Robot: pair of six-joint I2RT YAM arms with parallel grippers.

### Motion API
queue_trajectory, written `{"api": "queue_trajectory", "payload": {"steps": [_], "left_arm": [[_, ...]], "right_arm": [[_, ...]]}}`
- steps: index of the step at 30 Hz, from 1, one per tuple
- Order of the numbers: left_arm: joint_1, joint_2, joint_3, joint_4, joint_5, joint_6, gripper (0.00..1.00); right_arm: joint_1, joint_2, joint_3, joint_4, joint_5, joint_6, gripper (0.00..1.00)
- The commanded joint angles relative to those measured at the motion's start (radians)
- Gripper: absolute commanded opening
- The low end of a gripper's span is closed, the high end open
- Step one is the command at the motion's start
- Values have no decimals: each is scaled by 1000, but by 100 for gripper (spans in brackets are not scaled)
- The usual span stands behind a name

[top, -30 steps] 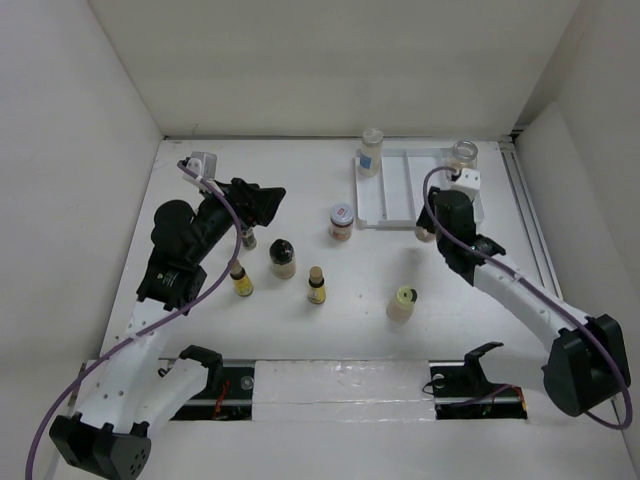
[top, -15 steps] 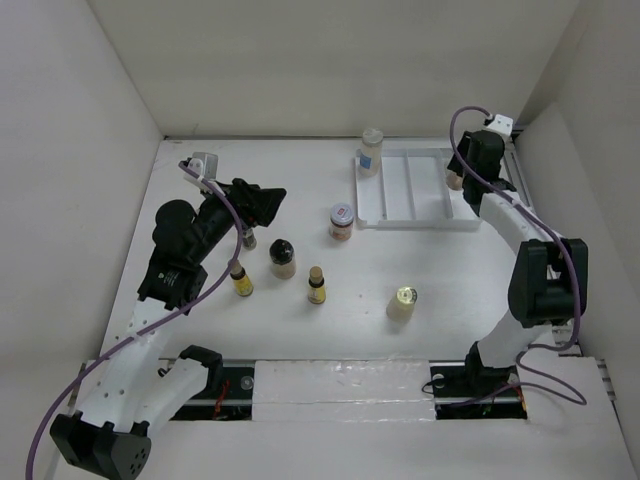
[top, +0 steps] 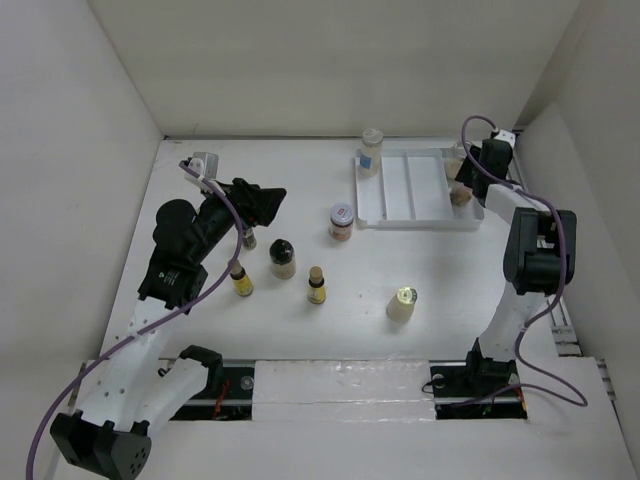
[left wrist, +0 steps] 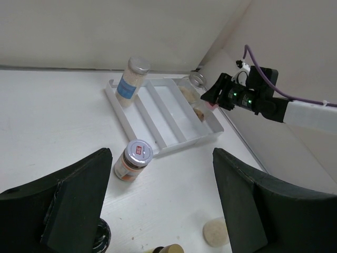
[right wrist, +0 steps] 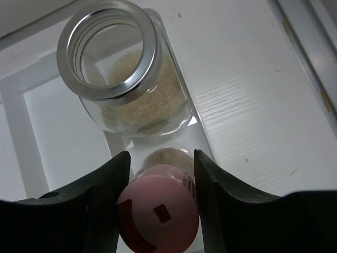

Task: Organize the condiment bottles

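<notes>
L hand [left wrist: 160, 158] spread, empty, well left of tray [top: 420, 185]. Loose bottles [top: 317, 287] stand on tabletop [top: 330, 335] left & front of tray. Blue-label bottle [top: 371, 150] at tray's far-left corner. R hand [right wrist: 160, 158] pinches pink-cap bottle [right wrist: 158, 213] in tray's right slot, just beside silver-rim jar [right wrist: 113, 58].

Nothing legible in any view. The blue-label jar [left wrist: 129, 84], 12 o'clock in the top view, has a label that is only a blur. On the red-white-capped jar [left wrist: 138, 154], at its 7 o'clock, the cap has a red mark but no letters resolve. The pink-capped bottle [right wrist: 158, 213] has a small square mark on its cap, not a character. The yellow-label bottles [top: 241, 282] are at 8 o'clock of that jar, their print too small to read.
</notes>
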Motion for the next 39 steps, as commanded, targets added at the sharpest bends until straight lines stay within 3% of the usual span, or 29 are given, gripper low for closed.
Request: {"api": "queue_trajectory", "payload": {"steps": [1, 4, 8, 12, 13, 17, 21, 25, 27, 30, 32, 33, 34, 35, 37, 39], "left_arm": [[4, -5, 1, 50, -3, 5, 73], [4, -5, 1, 50, 11, 5, 73], [4, -5, 1, 50, 0, 5, 73], [4, -5, 1, 50, 14, 5, 73], [4, -5, 1, 50, 14, 5, 73], [4, -5, 1, 50, 23, 5, 73], [4, -5, 1, 59, 21, 5, 73], [4, -5, 1, 59, 32, -4, 73], [4, -5, 1, 59, 21, -14, 73], [4, -5, 1, 59, 21, -14, 73], [4, -5, 1, 33, -15, -14, 73], [4, -5, 1, 33, -25, -14, 73], [4, -5, 1, 33, -25, -14, 73], [4, -5, 1, 33, -25, -14, 75], [4, 4, 11, 33, -25, -14, 84], [4, 13, 11, 15, -34, -23, 92]], "right_arm": [[-9, 6, 84, 43, -53, 11, 46], [-9, 43, 128, 43, -43, 11, 50], [-9, 43, 128, 43, -34, 1, 70], [-9, 43, 128, 43, -33, -8, 80], [-9, 32, 128, 43, -33, -8, 87], [-9, -49, 83, 43, -33, -8, 90], [51, -253, -83, 72, 86, 1, 87], [199, -490, -316, 126, 158, 33, 85], [319, -608, -445, 147, 145, 45, 71], [472, -766, -566, 105, 48, 45, 35], [554, -869, -626, 40, 39, 45, 42], [621, -924, -658, -22, 30, 35, 53], [649, -1031, -713, -70, 29, 34, 78], [672, -1078, -727, -133, 20, 34, 89], [707, -1164, -728, -348, -3, 85, 99], [726, -1189, -717, -464, -35, 123, 99]]}}
